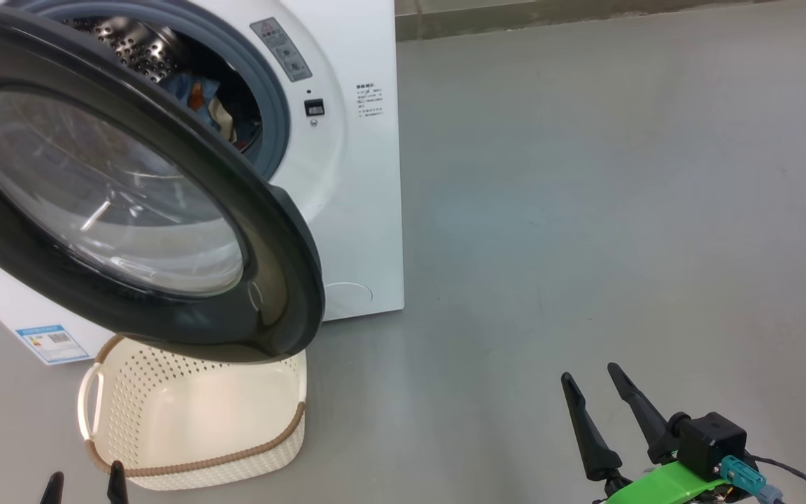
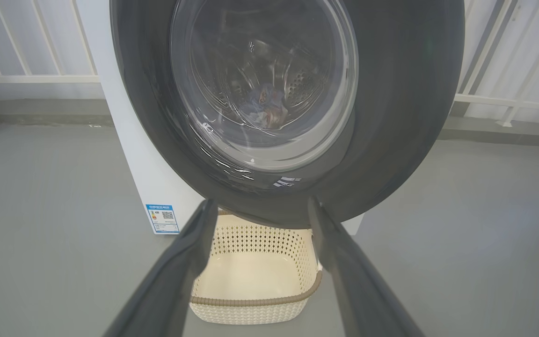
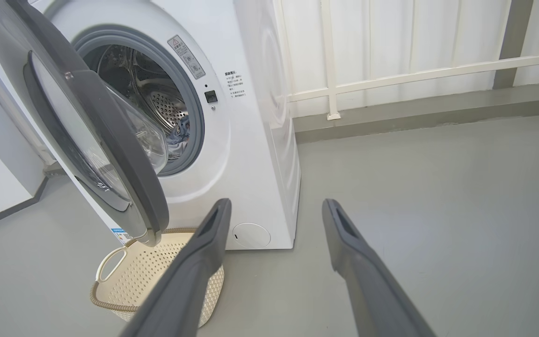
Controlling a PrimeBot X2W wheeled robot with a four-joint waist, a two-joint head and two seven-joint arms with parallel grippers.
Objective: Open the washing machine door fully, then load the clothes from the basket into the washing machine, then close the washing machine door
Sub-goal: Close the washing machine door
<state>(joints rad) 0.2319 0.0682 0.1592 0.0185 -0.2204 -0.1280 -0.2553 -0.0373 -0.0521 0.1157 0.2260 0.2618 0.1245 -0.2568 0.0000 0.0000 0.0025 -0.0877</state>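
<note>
The left gripper point(image 2: 261, 203) holds its two long dark fingers spread wide with nothing between them. Straight ahead of it, just beyond the fingertips, hangs the washing machine door point(image 2: 269, 93) with its wide glossy black rim around a bulging clear glass bowl. The door stands swung partway out from the washing machine point(image 1: 354, 210), a white box with raised contours moulded into its side panel. Below the door's lower edge and framed between the left fingers sits the basket point(image 2: 251, 299). It is cream plastic with rounded corners, perforated walls and a brown woven-look rim, and its smooth bottom is in plain sight. The door's rim overhangs the end of the basket nearest the machine. The left wrist view looks through the glass to the clothes point(image 2: 265, 107), a crumpled light-blue bundle with orange-brown print, lying in the perforated steel drum. The head view sees the same bundle past the door's free edge, inside the grey-blue rubber gasket point(image 1: 277, 91). The right gripper point(image 3: 277, 202) is also spread and holds nothing. From it the machine's front corner lies ahead and to the left, well apart. The door shows nearly edge-on, and a gap stands between its glass bowl and the drum mouth — something the left wrist view cannot tell. Ahead and to the right of the right gripper the matte grey floor point(image 3: 438, 210) runs open to a white railing point(image 3: 414, 72). A small blue label point(image 2: 162, 218) sticks low on the machine, ahead and left of the left fingers.
</note>
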